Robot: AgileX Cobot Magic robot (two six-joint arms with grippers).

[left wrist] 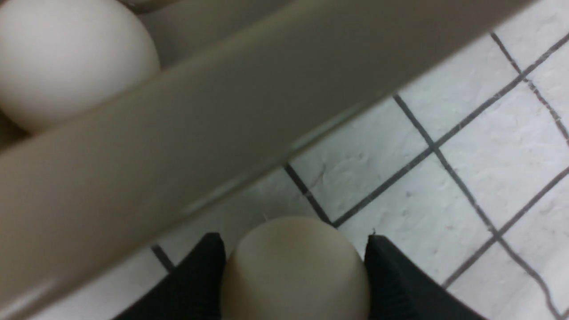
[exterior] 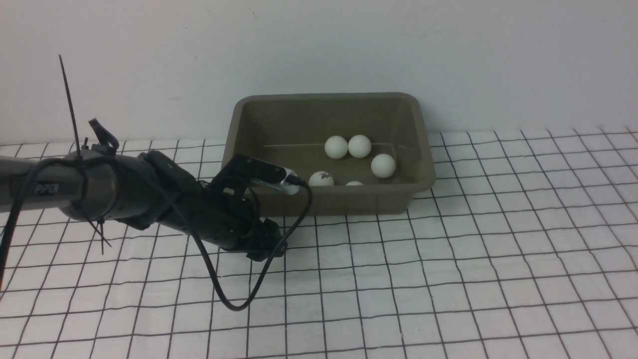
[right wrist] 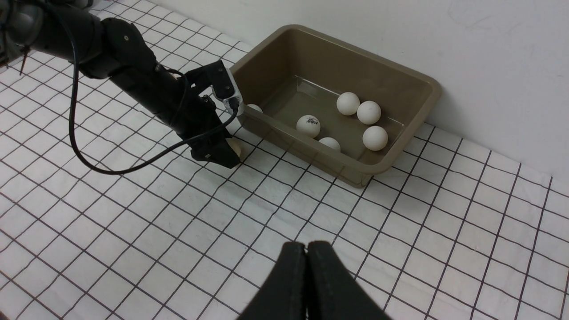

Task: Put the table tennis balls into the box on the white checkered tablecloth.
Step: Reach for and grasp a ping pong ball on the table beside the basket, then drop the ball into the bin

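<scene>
Right gripper point(right wrist: 306, 284), nearest the lens, is pressed shut and empty, well apart from the work. Left gripper point(exterior: 266, 249) sits low on the tablecloth point(exterior: 448, 274), fingers point(left wrist: 195, 284) set against both sides of one ball point(left wrist: 295, 266). Box point(exterior: 324, 97), long axis crosswise, stands just beyond, near wall beside that ball. Six other balls point(right wrist: 308, 126) lie inside. Judgement: the lift must clear the rim.

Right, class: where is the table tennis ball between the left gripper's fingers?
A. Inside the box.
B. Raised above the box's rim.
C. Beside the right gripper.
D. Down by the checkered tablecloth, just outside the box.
D: the left wrist view shows the table tennis ball between the left gripper's fingers, low over the white checkered tablecloth, outside the box's wall.
</scene>
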